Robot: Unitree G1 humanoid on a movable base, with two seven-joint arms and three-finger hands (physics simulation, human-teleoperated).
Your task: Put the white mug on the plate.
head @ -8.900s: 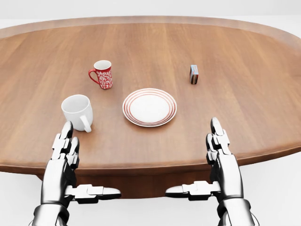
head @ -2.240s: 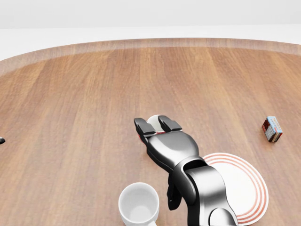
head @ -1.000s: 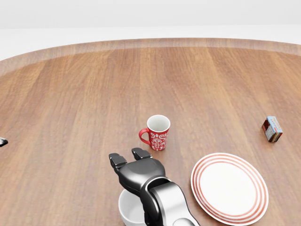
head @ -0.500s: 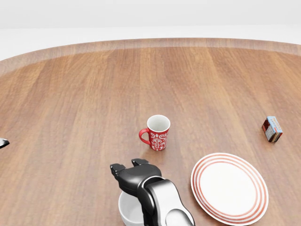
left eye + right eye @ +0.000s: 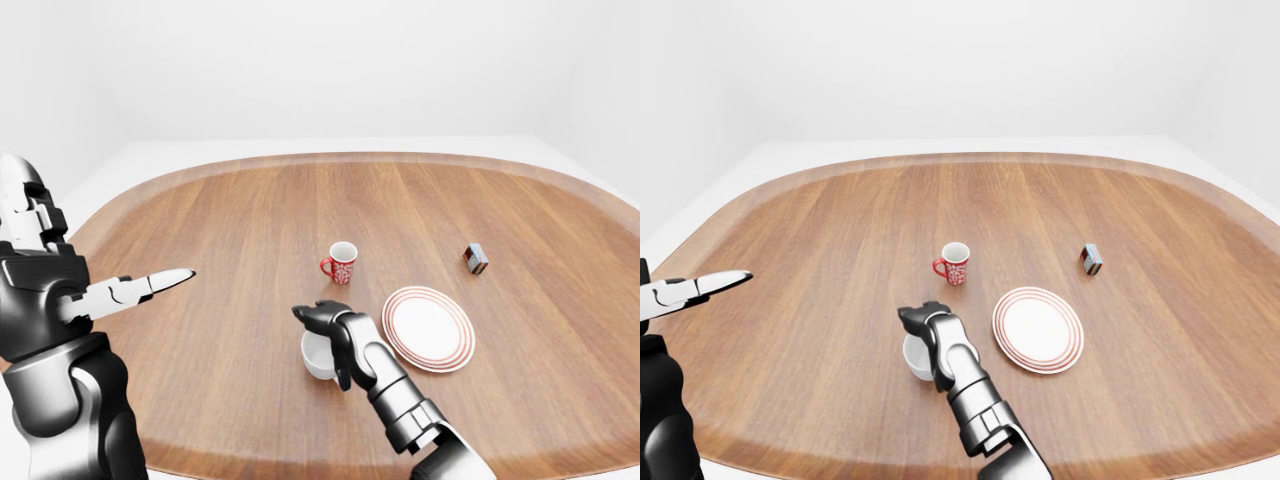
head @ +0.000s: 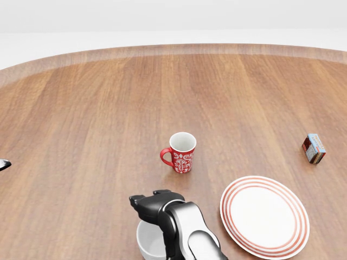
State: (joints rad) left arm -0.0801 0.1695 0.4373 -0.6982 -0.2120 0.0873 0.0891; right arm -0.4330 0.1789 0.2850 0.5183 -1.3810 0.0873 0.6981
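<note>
The white mug [image 6: 147, 245] stands upright at the bottom of the head view, partly hidden under my right hand [image 6: 149, 201]. That hand hovers over it, fingers bent down past the mug's upper rim; I see no closed grip. The white plate with red rings [image 6: 264, 215] lies flat and bare to the right of the mug, a short gap between them. My left hand [image 5: 100, 240] is raised at the left of the left-eye view, open, fingers spread, holding nothing.
A red patterned mug [image 6: 181, 153] stands upright just above the white mug. A small box [image 6: 314, 148] sits at the right. All rest on a large oval wooden table [image 6: 81, 108] with a raised rim.
My right hand has drawn back toward the bottom of the head view from the red mug to over the white mug, its fingers curling down. The mugs, plate and box have not moved.
</note>
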